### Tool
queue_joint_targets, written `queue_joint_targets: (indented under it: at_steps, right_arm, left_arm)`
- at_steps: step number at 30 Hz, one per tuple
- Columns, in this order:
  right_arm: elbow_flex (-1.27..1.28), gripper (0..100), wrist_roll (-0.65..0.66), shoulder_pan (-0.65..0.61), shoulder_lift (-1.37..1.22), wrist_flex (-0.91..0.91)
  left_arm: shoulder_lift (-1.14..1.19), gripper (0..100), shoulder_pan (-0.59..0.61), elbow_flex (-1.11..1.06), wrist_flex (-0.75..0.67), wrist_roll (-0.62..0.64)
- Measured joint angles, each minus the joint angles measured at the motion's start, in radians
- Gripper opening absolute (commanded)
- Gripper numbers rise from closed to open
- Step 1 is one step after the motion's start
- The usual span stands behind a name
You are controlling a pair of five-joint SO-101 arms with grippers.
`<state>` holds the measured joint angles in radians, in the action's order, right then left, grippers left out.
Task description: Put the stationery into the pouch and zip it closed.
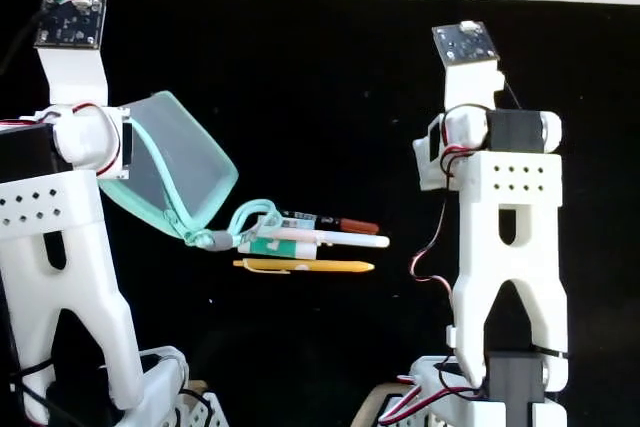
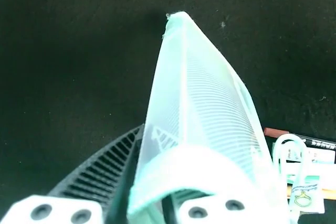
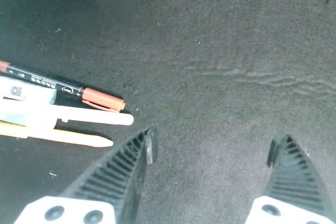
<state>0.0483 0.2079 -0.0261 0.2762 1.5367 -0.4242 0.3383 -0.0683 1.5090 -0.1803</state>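
A mint-green translucent pouch (image 1: 178,165) hangs lifted off the black table, and my left gripper (image 1: 126,153) is shut on its edge. In the left wrist view the pouch (image 2: 197,114) rises between the fingers (image 2: 100,179). Its zipper pull (image 1: 206,240) with a pale loop (image 1: 251,215) hangs toward the pens. A black marker with a red cap (image 1: 332,222), a white pen (image 1: 325,238) and a yellow pen (image 1: 305,266) lie together mid-table. My right gripper (image 3: 214,140) hovers open above bare cloth, just beside the marker (image 3: 68,88), white pen (image 3: 86,117) and yellow pen (image 3: 60,136).
The black cloth (image 1: 330,97) covers the whole table. A small white-and-green tag or eraser (image 3: 25,95) lies among the pens. The right arm's white body (image 1: 505,247) stands upright at the right, the left arm's body (image 1: 60,277) at the left.
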Motion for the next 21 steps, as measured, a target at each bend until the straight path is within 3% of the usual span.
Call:
queue_joint_targets:
  at_steps: [5, 14, 21]
  right_arm:
    - [0.000, 33.2, 0.000, -0.002, 0.000, 0.000]
    - [0.000, 33.2, 0.000, 0.000, 0.000, 0.000]
    - [0.000, 33.2, -0.006, -0.074, 0.000, 0.000]
  left_arm:
    - [0.000, 1, 0.000, 0.057, 0.014, 0.069]
    - [0.000, 1, 0.003, 0.161, 0.104, 0.381]
    - [0.000, 1, 0.003, 0.167, 0.106, 0.454]
